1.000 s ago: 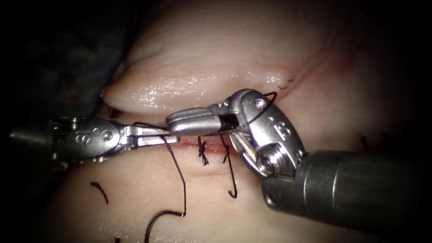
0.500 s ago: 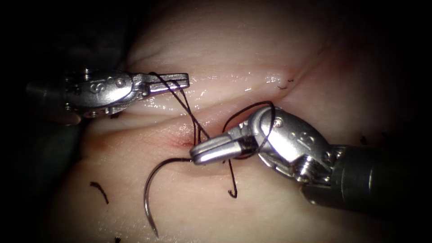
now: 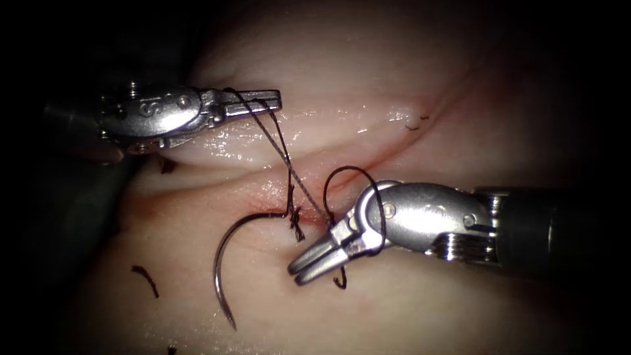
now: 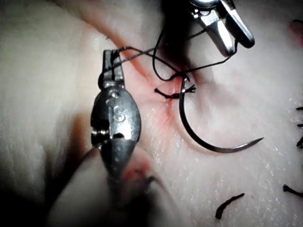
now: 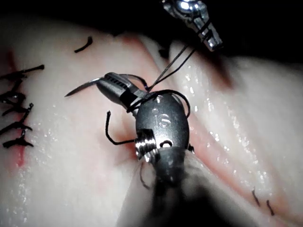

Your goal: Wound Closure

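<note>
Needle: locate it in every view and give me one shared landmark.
Endoscope view: the needle lies free on the tissue, left of the right tool.
Left wrist view: the needle curves beside the right tool.
Right wrist view: its tip pokes past the right tool.
Landmark: the right tool, open; the left tool grips the thread.

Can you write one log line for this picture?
left tool: shut on dark thread | right tool: thread looped round | curved steel needle: free on tissue

Pale pink tissue (image 3: 407,79), black thread (image 3: 279,141), dark steel needle (image 3: 223,256), red fluid (image 3: 269,190)
</note>
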